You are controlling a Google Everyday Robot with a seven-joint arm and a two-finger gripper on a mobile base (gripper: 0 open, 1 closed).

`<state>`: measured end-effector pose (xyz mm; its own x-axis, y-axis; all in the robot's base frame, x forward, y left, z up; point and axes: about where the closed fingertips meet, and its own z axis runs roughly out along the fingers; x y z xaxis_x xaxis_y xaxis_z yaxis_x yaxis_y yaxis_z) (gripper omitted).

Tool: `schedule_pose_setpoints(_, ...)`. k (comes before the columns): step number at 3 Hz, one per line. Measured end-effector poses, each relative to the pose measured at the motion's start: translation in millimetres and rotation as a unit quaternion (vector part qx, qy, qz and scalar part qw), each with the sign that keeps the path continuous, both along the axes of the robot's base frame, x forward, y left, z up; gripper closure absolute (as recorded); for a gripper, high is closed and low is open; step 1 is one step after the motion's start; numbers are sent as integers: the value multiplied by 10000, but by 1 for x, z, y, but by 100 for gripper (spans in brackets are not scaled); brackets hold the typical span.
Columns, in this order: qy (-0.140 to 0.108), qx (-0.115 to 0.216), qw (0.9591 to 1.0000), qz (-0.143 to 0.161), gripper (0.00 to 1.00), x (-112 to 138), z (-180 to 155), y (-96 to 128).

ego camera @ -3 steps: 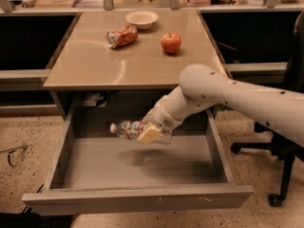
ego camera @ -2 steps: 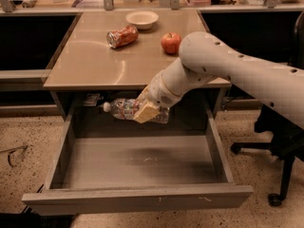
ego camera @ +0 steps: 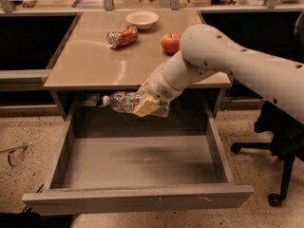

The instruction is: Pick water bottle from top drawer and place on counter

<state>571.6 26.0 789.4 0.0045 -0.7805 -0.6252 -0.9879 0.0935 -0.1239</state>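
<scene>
The water bottle [ego camera: 124,101] is a clear crinkled bottle with a white cap pointing left. It hangs sideways in the air above the open top drawer [ego camera: 137,161], just below the front edge of the counter [ego camera: 90,61]. My gripper [ego camera: 146,103] is shut on the bottle's right half, its tan fingers [ego camera: 145,107] clamped across it. The white arm reaches in from the right. The drawer's flat grey bottom holds nothing.
On the counter lie a red-orange soda can [ego camera: 122,36] on its side, a red apple [ego camera: 170,42] and a white bowl [ego camera: 142,19] at the back. A black office chair [ego camera: 280,141] stands at the right of the drawer.
The gripper has lifted the bottle from low inside the drawer up to just under the counter's front edge. The arm has risen with it.
</scene>
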Motion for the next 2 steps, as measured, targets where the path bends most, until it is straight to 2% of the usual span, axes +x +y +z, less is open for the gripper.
schedule_pose_setpoints(1,-521,-64,9982,-304,100,25,42,-6)
schedule_pose_setpoints(2,-678,-244,9952,-662,100,65,61,-19)
